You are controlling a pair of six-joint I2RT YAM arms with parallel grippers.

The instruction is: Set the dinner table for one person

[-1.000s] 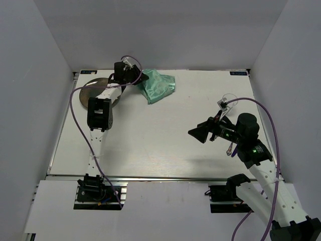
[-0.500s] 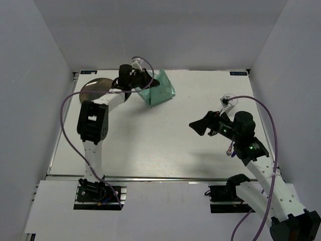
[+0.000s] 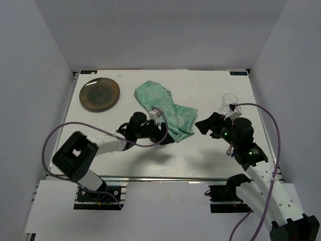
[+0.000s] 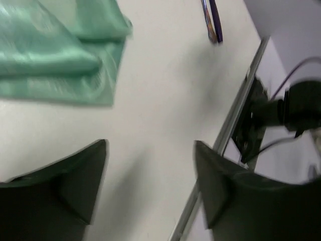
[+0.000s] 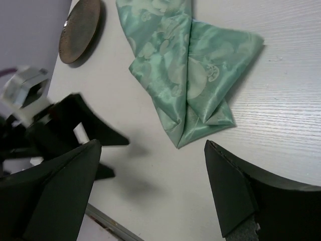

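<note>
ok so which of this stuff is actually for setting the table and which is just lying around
For the job: dinner table, brown plate, green cloth mat, clear glass, thin purple-handled piece (probably cutlery).
Just there: metal rail, purple cables; nothing else loose.

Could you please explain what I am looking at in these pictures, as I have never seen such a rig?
These are two robot arms bolted at the near edge of a white dinner table. One picture looks down from above; the other two come from cameras on the wrists, each showing its own two-fingered tool. On the table are a brown plate, a loosely folded green cloth and a clear glass. The left tool and right tool both stand open, holding nothing.
</note>
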